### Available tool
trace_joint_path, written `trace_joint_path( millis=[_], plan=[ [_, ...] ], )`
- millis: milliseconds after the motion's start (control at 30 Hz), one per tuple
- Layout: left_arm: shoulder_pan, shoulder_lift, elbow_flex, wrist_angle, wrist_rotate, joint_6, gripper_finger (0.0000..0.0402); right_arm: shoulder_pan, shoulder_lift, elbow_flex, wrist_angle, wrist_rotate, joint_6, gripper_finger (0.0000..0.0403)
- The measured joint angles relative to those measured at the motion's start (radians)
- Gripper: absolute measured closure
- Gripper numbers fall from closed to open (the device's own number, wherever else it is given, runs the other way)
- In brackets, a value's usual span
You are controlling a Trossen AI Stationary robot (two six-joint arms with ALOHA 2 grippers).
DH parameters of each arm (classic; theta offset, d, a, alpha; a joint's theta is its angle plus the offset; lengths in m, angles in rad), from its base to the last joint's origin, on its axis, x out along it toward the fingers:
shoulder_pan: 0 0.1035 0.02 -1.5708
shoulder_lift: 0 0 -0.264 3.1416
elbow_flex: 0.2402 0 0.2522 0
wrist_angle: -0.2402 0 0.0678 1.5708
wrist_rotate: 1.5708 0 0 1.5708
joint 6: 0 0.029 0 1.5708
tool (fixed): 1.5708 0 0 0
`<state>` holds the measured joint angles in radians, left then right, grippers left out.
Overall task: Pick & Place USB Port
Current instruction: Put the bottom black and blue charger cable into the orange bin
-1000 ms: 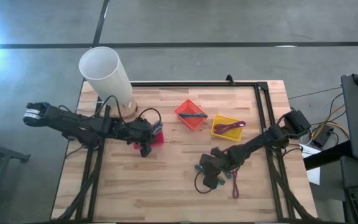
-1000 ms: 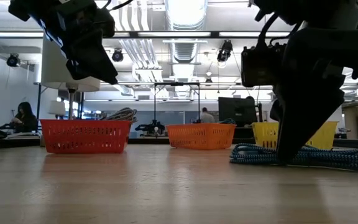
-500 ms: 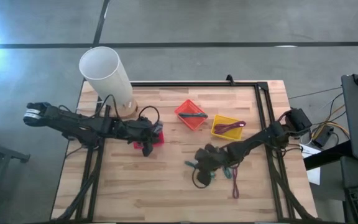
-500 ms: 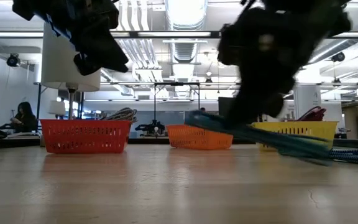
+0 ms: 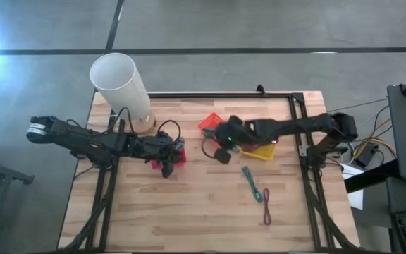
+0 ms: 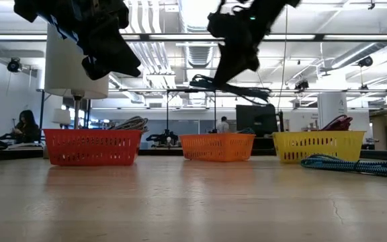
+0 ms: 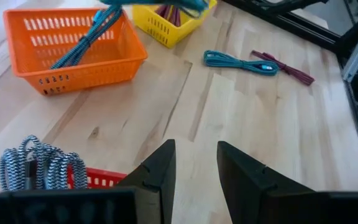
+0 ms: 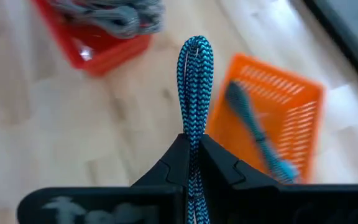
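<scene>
My right gripper (image 5: pixel 225 134) hangs above the table by the orange basket (image 5: pixel 216 129), shut on a blue braided cable (image 8: pixel 196 74). The orange basket holds another blue cable (image 8: pixel 253 127). In the low view the right gripper (image 6: pixel 237 44) is high up, with the cable (image 6: pixel 230 86) trailing under it. My left gripper (image 5: pixel 165 164) hovers open at the red basket (image 5: pixel 177 156), which holds a grey-white braided cable (image 7: pixel 39 168). A yellow basket (image 5: pixel 256 145) holds a maroon cable. My right gripper pinches the blue cable between its two fingers at a folded bundle of several strands (image 8: pixel 195 127). The looped end (image 8: pixel 196 46) sticks out past the fingertips. The cable is lifted clear of the table, its loose part hanging below the gripper (image 6: pixel 247 91).
A teal cable (image 5: pixel 249 176) and a maroon cable (image 5: pixel 266 206) lie on the bare wood toward the near right. A tall white cylinder (image 5: pixel 120 85) stands at the far left corner. A black frame (image 5: pixel 298 127) runs along the far and right edges.
My right gripper has risen from the near right part of the table, lifting the blue cable clear. It swung toward the far edge and left and is now above the orange basket. The teal and maroon cables stayed on the wood. The left arm kept still.
</scene>
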<state>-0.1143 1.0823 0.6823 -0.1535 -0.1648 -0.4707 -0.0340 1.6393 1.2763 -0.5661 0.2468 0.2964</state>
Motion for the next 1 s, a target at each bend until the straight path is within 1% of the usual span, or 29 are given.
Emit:
trace_joint_path(
  millis=[100,200,433,667,800,900,1000],
  plan=[
    [0.0,0.0,0.0,0.002,-0.02,0.009,0.0291,-0.054,0.065,0.124,-0.113,0.03,-0.076,0.0383],
    [0.0,0.0,-0.001,0.004,-0.021,0.031,0.0291,-0.108,0.144,0.217,-0.181,0.045,-0.157,0.0383],
    [0.0,0.0,-0.017,0.005,-0.025,0.033,0.0291,-0.2,0.33,0.354,-0.238,0.04,-0.24,0.0383],
    [0.0,0.0,-0.04,-0.003,-0.025,0.024,0.0291,-0.208,0.49,0.524,-0.448,0.036,-0.248,0.0383],
    [0.0,0.0,-0.043,-0.003,-0.025,0.024,0.0291,-0.208,0.57,0.599,-0.555,0.033,-0.27,0.0383],
    [0.0,0.0,-0.044,-0.003,-0.025,0.025,0.0291,-0.205,0.612,0.654,-0.605,0.033,-0.295,0.0383],
    [0.0,0.0,-0.047,-0.003,-0.025,0.025,0.0291,-0.195,0.64,0.704,-0.609,0.032,-0.326,0.0382]
  ],
)
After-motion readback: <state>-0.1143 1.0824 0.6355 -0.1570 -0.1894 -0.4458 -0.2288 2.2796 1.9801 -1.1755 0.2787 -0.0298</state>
